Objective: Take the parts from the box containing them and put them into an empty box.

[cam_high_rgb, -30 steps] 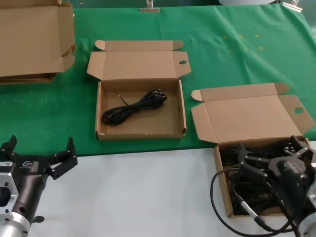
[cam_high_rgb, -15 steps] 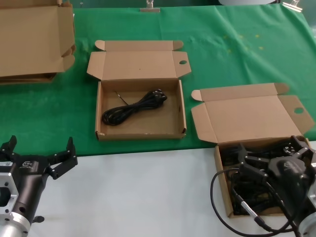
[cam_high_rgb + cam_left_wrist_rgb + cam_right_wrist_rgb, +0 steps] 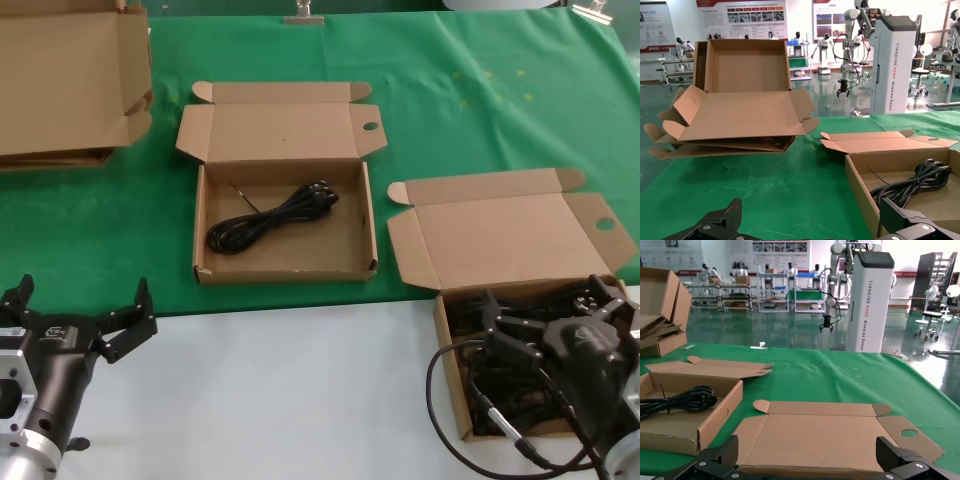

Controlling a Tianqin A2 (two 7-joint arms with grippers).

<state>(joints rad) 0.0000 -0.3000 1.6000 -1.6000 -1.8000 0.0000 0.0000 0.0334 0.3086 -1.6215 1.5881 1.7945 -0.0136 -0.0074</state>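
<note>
Showroom beyond boxes, wrist views only

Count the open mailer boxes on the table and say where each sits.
At least 4. One box lies centre on the green cloth, holding one cable bundle; another box sits under the right tool, and the rest are stacked at the back left.

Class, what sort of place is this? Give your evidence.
Probably a robotics lab or showroom: other robot arms stand on the hall floor, posters line the wall, and a table with green cloth holds cardboard boxes.

Black angular fingers (image 3: 137,310), silver cylindrical wrists, looping black cable (image 3: 450,385) on right arm
</note>
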